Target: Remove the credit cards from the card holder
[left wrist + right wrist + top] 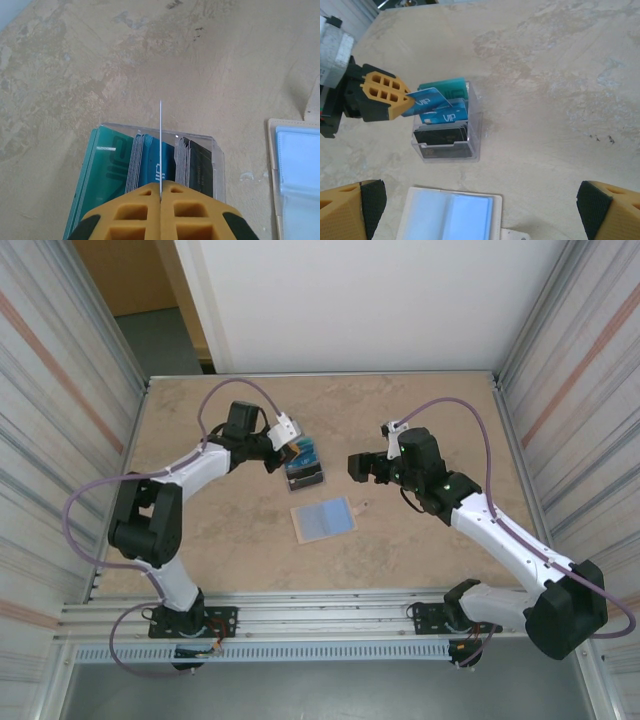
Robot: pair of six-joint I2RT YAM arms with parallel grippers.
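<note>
A clear box (470,125) stands on the beige counter (420,410) and serves as the reference for everything else. Inside it the credit cards (451,88) stand on edge in three groups: teal at the side farthest from the arm bases, blue in the middle, dark at the nearest side. The left hand (408,102) sits just left of the box, its yellow fingers (135,215) pressed together on one blue card (427,102) marked VIP. That card is tilted above the blue group; in the left wrist view it shows edge-on as a thin line over the box. Whether its lower edge touches the cards beneath cannot be told. The card holder (323,520) lies flat and open on the counter just on the near side of the box, toward the arm bases, a narrow strip of counter between them. Its pale blue inner face is turned up, and its small tan tab (357,506) sticks out on the right. The right hand (358,466) hovers to the right of the box, apart from it, jaws spread wide with nothing between its fingers (350,212).
</note>
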